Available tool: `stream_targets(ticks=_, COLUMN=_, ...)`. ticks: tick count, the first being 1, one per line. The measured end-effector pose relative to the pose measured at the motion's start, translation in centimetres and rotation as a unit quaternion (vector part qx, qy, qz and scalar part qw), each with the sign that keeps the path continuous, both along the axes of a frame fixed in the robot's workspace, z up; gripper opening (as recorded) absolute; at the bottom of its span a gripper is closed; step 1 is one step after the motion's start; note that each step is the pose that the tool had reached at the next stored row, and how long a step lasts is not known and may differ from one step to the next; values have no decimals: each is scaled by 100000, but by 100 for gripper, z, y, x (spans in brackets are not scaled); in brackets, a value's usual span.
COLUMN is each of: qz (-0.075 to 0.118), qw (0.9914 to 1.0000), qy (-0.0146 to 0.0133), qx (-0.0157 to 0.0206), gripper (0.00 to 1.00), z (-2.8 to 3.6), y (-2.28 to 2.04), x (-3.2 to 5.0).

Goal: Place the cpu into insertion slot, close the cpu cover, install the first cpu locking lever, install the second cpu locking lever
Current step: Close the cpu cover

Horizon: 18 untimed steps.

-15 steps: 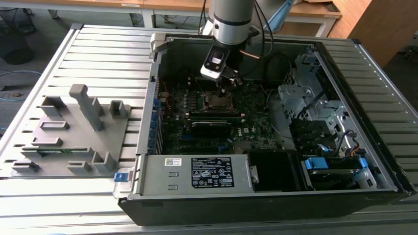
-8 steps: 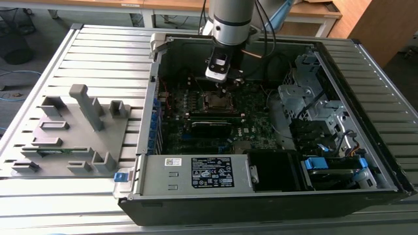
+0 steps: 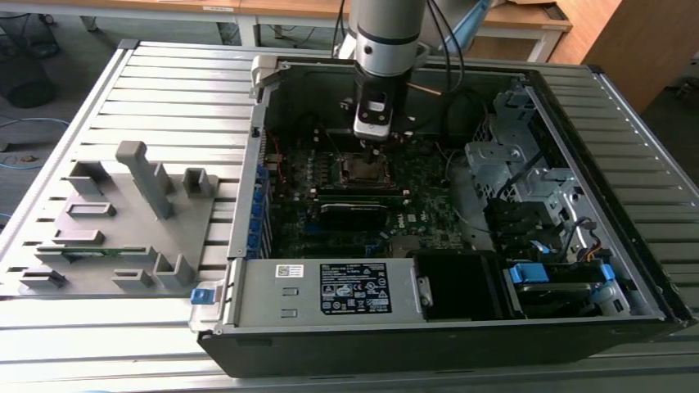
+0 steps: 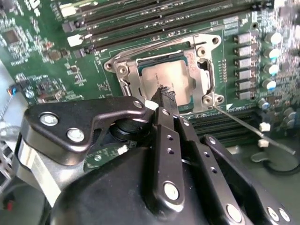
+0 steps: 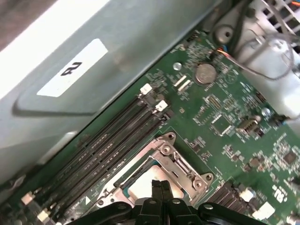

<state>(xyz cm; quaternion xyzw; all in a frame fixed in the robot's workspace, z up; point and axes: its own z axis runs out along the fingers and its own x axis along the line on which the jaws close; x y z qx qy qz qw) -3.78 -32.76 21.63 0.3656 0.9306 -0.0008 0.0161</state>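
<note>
The cpu (image 4: 171, 77) lies in the insertion slot (image 4: 123, 70), its brownish-grey top showing through the window of the silvery cpu cover (image 4: 199, 61), which lies down flat over it. My gripper (image 4: 164, 93) is shut with nothing between its fingers, its tip right at the cpu's top. One thin wire locking lever (image 4: 243, 127) sticks out from a socket corner; another (image 4: 140, 46) runs along the socket edge. In the first wrist view the shut gripper (image 5: 161, 187) sits by the cover (image 5: 176, 164) and cpu (image 5: 140, 187). In the exterior view the gripper (image 3: 372, 131) hangs over the slot (image 3: 363, 169).
The open computer case (image 3: 251, 237) lies on a slatted metal table (image 3: 164, 90). Long memory slots (image 4: 154, 18) run beside the socket, with capacitors (image 4: 269, 51) on another side. A grey fixture block (image 3: 120, 221) stands at the exterior view's left. Drive cages (image 3: 513, 164) fill the exterior view's right.
</note>
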Motion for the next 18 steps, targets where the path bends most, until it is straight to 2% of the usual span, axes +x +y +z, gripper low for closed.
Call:
stream_targets(ticks=4, qz=3598, qw=99935, qy=0, qx=1, gripper=10, z=-6, y=0, x=0)
stream_targets(ticks=6, qz=5359, qw=99856, qy=0, qx=-1, gripper=10, z=-8, y=0, x=0)
stream_targets(ticks=9, qz=7990, qw=99680, qy=1, qx=-1, gripper=10, z=-13, y=0, x=0)
stream_targets(ticks=11, qz=9812, qw=99517, qy=2, qx=-1, gripper=10, z=-16, y=0, x=0)
stream_targets(ticks=14, qz=12497, qw=99216, qy=0, qx=0, gripper=10, z=-23, y=0, x=0)
stream_targets(ticks=16, qz=14275, qw=98976, qy=0, qx=0, gripper=10, z=-27, y=0, x=0)
stream_targets(ticks=18, qz=16110, qw=98694, qy=-1, qx=2, gripper=10, z=-31, y=0, x=0)
